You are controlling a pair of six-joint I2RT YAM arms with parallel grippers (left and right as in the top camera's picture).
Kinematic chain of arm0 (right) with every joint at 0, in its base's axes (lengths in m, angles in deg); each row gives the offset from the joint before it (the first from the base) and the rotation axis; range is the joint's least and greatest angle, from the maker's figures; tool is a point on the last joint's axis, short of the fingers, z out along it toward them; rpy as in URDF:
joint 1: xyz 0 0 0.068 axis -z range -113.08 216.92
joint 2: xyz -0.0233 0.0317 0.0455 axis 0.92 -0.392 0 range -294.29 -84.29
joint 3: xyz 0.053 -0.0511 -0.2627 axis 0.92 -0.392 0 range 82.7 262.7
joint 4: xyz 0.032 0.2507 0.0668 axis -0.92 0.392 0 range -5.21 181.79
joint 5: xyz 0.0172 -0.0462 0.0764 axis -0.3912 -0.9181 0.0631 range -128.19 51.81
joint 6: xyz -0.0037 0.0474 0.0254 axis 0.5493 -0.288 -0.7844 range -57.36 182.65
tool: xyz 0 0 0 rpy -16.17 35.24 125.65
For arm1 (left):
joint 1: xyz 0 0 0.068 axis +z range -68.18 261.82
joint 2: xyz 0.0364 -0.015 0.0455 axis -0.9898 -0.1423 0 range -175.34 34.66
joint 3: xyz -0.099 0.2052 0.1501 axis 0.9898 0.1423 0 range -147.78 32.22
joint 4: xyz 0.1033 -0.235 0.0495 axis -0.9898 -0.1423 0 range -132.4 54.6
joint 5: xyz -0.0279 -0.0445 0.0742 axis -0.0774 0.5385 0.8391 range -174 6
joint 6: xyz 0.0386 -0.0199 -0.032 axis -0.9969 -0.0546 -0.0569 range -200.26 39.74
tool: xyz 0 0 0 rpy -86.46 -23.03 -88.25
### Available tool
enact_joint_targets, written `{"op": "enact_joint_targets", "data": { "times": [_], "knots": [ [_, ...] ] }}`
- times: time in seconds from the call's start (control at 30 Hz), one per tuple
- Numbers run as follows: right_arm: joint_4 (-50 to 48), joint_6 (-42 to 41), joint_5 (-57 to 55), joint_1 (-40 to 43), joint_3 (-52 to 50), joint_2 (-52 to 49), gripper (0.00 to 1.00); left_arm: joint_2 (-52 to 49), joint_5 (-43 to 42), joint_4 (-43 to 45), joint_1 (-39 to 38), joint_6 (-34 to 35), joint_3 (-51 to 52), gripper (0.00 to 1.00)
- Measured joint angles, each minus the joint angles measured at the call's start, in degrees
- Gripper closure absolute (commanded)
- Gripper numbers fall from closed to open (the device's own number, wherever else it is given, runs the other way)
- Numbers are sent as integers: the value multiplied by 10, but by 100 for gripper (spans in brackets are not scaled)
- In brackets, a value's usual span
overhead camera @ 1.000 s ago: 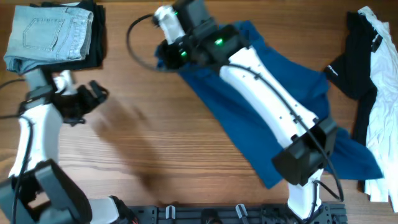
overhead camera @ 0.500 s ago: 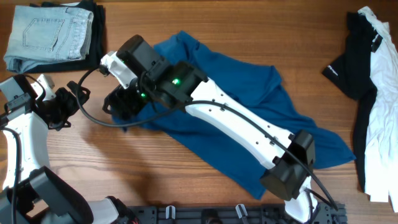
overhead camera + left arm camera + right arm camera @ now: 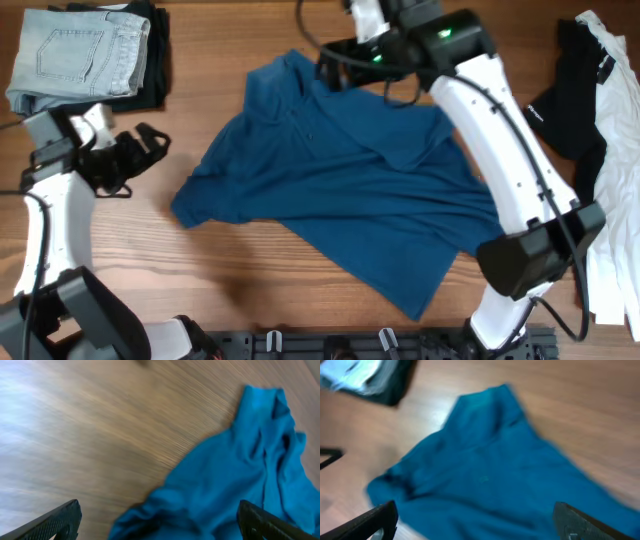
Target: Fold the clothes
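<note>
1. The left pincer [image 3: 143, 155] is held open and empty over the counter [image 3: 150, 262].
2. The right pincer [image 3: 335, 65] is likewise spread wide, with nothing gripped.
3. The clothes [image 3: 340, 190] lie rumpled below the right pincer, reaching out to both sides of it.

- The left arm [image 3: 42, 215] stands at the left side. Its white link runs from the base at the near edge toward the far edge, and the wrist is bent inward.
- The left gripper [image 3: 152, 146] points toward the middle, jaws spread wide with nothing between them.
- The right arm [image 3: 505, 140] stretches out long from its base at the near edge, slanting to the far side.
- The right gripper [image 3: 333, 68] points left, fingers wide apart and empty.
</note>
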Motion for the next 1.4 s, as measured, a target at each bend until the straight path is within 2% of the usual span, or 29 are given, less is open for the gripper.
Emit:
{"op": "enact_joint_targets", "data": {
  "times": [0.13, 0.3, 0.5, 0.67, 0.9, 0.97, 1.1, 1.13, 1.2, 1.27, 1.4],
  "knots": [
    [-93, 55, -9, 17, -22, -43, 1, 0, 7, 7, -56, -6, 0, 0],
    [-167, 86, -12, 16, -24, -148, 9, 0, 37, 7, -100, -8, 0, 0],
    [-173, 79, -12, 13, -35, -240, 12, 0, 56, 8, -115, -10, 0, 0],
    [-198, 79, -18, -10, -35, -249, 13, 0, 58, 8, -115, -10, 0, 0],
    [-224, 79, -49, -29, -35, -272, 24, 0, 60, 8, -115, -10, 0, 0],
    [-223, 79, -58, -28, -35, -288, 30, 0, 60, 8, -115, -10, 0, 0],
    [-229, 68, -92, -27, -35, -289, 55, 0, 60, 6, -115, -10, 0, 0],
    [-230, 68, -99, -26, -35, -289, 62, 0, 60, 6, -115, -10, 0, 0],
    [-235, 60, -127, -24, -35, -289, 83, 0, 60, 6, -115, -10, 0, 0],
    [-240, 55, -150, -19, -35, -289, 96, 0, 60, 6, -115, -10, 0, 0],
    [-274, 51, -181, -1, -35, -289, 96, 0, 60, 6, -115, -10, 0, 0]
  ]
}}
